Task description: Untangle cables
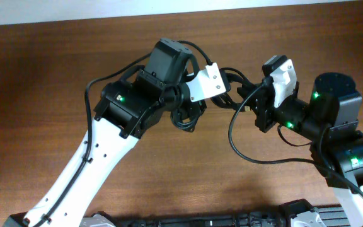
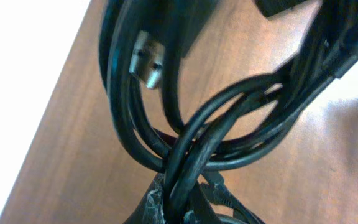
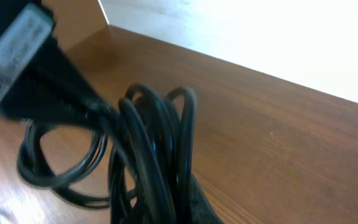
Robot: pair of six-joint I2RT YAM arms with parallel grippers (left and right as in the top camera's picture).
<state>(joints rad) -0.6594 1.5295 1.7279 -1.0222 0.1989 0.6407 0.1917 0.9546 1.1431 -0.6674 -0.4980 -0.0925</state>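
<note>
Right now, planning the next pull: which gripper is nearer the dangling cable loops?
Left. The left gripper is right at the cable loops, gripping them; the right gripper stands off to one side, on strands stretched between.

Overhead, most of the cables (image 1: 232, 79) are being hidden beneath the left arm's black wrist housing (image 1: 169, 60). In the left wrist view, the strands are being cut off by the top and bottom edges, and the metal plug (image 2: 146, 60) is being blurred. In the right wrist view, a labelled connector (image 3: 14, 46) is being shown out of focus and cropped at the left edge.
</note>
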